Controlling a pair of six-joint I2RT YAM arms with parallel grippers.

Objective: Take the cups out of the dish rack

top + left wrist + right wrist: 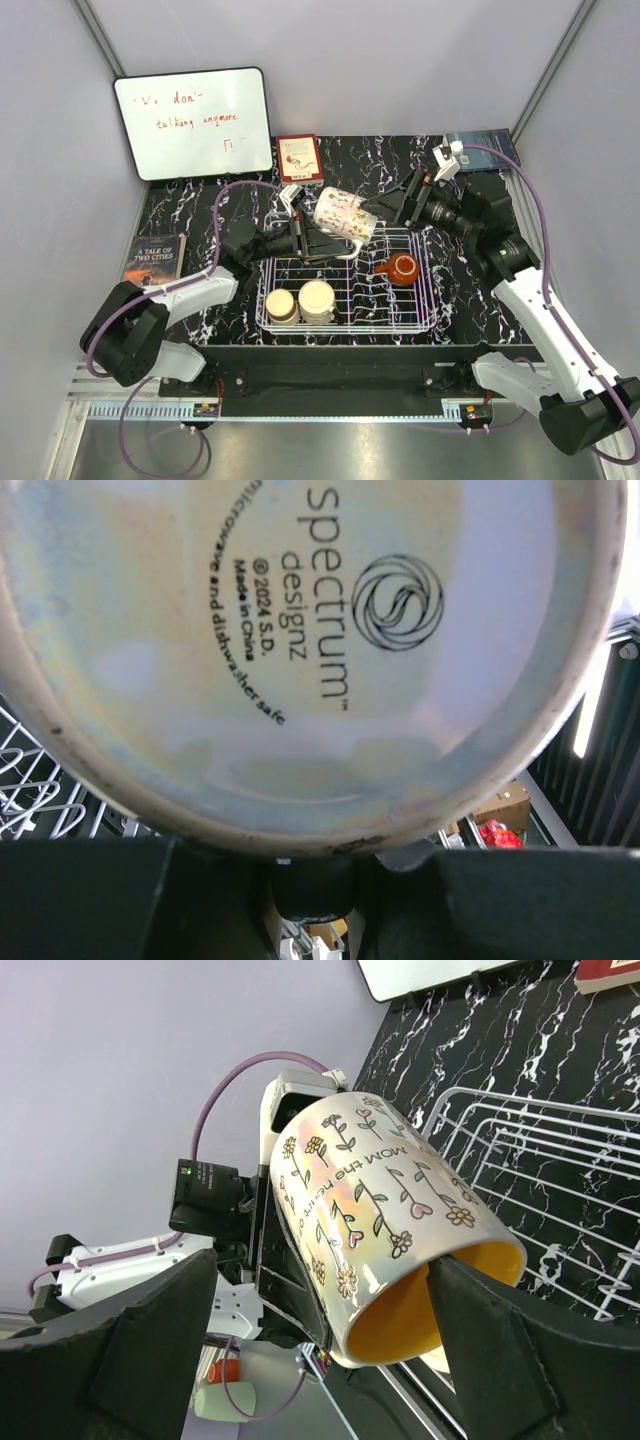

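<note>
Above the far side of the white wire dish rack (355,292), held in the air: one tall cream ceramic mug (345,214), printed with flowers and hearts and glazed yellow inside. It lies on its side clear of the wires, base toward the left arm and mouth toward the right.

Left pincer (305,232): closed on the mug at its base end. The exact contact is hidden, as the stamped underside fills that wrist view.

Right pincer (320,1265): spread wide, one finger on either side of the mug's mouth end. Whether either finger touches the wall cannot be told.

In the rack: a tan-brown ceramic cup (281,305) and a cream ceramic cup (317,299), side by side at the near left, and a squat reddish-brown handled ceramic cup (402,267) at the right.

Handling, by judgement: the mug is rigid, and its glossy glaze is likely slippery. It looks fairly heavy for a one-ended hold, so it may twist or droop. It would chip or break if dropped on the wire or on the black marbled table (190,215).

Best hold: across the round wall near the mouth, fingers well onto the body, or over the rim with one finger inside.
</note>
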